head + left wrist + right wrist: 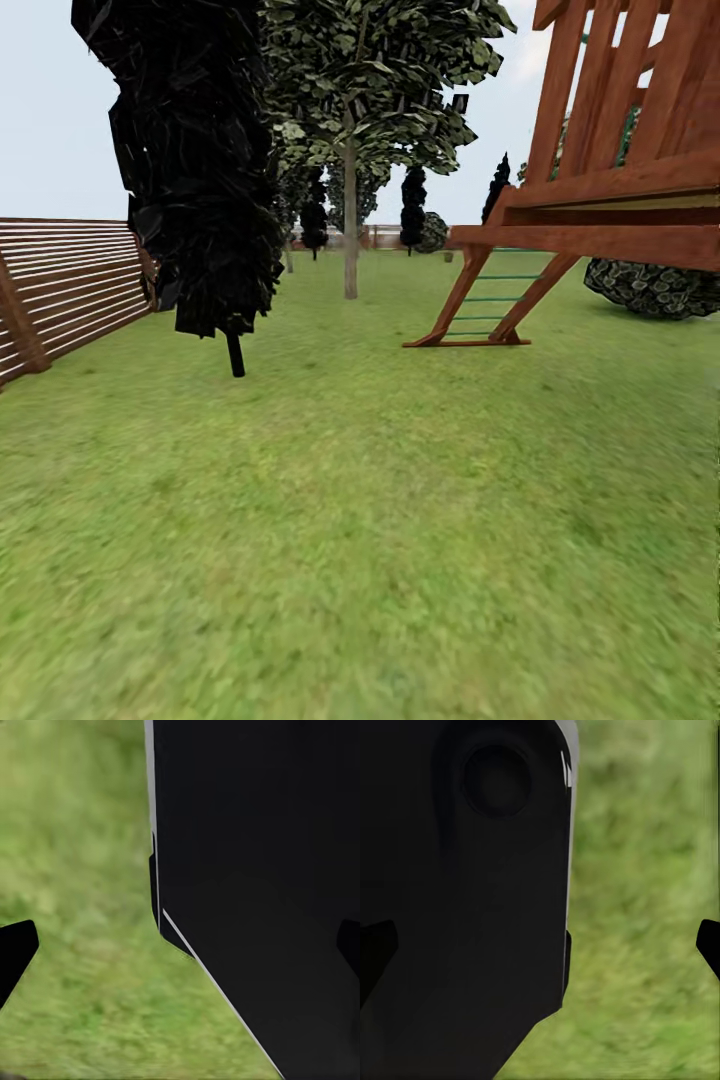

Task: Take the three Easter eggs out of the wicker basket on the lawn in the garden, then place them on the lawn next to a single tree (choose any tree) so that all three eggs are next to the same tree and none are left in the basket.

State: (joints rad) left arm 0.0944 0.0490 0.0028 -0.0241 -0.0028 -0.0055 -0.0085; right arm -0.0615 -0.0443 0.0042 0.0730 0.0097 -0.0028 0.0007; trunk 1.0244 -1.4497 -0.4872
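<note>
At the far left of the head view a brown slatted fence [70, 285] runs back along the edge of the lawn [360, 520], which spreads wide and patchy green across the whole near ground. Just right of the fence stands a dark narrow cypress [195, 170] on a thin black stem. Farther back, near the middle, rises the tree [350, 235] with a straight grey-brown trunk and a broad leafy crown (more dark cypresses and a fence line sit small in the distance behind it). To the right, a reddish wooden play structure [610, 190] stands on slanted legs with a green-runged ladder [480, 300], and a dark rounded shrub [655, 285] sits behind it at the far right.

The left gripper [180, 945] points down toward the grass beside a large black part of the robot's body [262, 870]; its two dark fingertips [15, 949] stand wide apart with nothing between them. The right gripper [544, 945] is posed alike, over grass next to a black rounded housing [472, 885], fingertips [709, 941] spread wide and holding nothing.
</note>
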